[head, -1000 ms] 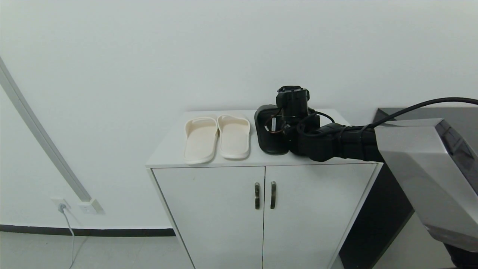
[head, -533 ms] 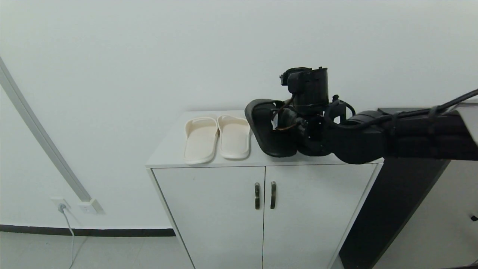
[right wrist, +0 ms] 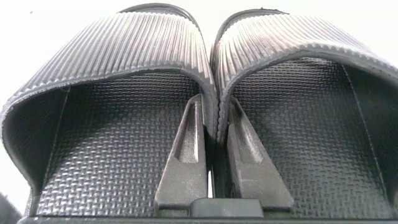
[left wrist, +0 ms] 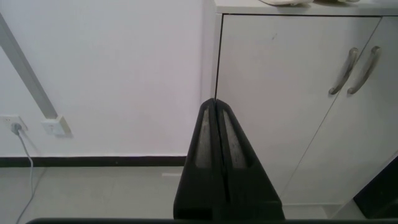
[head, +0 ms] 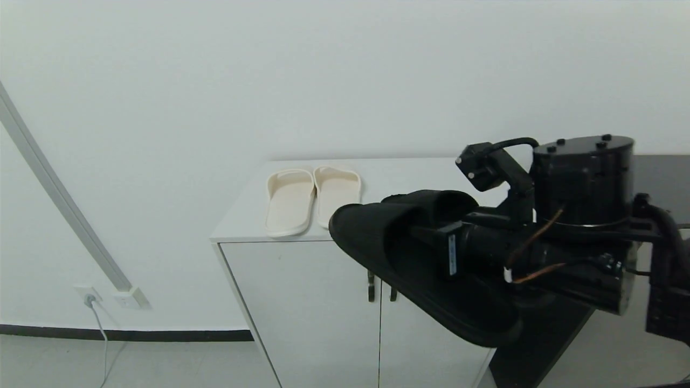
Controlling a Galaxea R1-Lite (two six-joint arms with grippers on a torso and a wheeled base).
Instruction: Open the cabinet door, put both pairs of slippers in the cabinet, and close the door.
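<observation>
A pair of black slippers [head: 388, 242] hangs in the air in front of the white cabinet's [head: 302, 302] closed doors. My right gripper [head: 434, 240] is shut on it, pinching the two inner side walls together. In the right wrist view the fingers [right wrist: 186, 155] sit inside the black slippers [right wrist: 118, 130], one in each. A cream pair of slippers [head: 312, 199] lies side by side on the cabinet top, at its left. My left gripper [left wrist: 215, 109] is shut and holds nothing, well back from the cabinet, pointing toward its left front edge.
Two door handles [left wrist: 354, 68] stand at the middle seam; in the head view the handles [head: 371, 285] are partly behind the black slippers. A dark unit [head: 663, 178] stands right of the cabinet. A wall socket [head: 86, 295] with a cable and a slanted grey duct [head: 54, 188] are at left.
My right arm lifted the black slippers off the cabinet top and drew them back toward the camera, down in front of the doors. The cream pair stayed put.
</observation>
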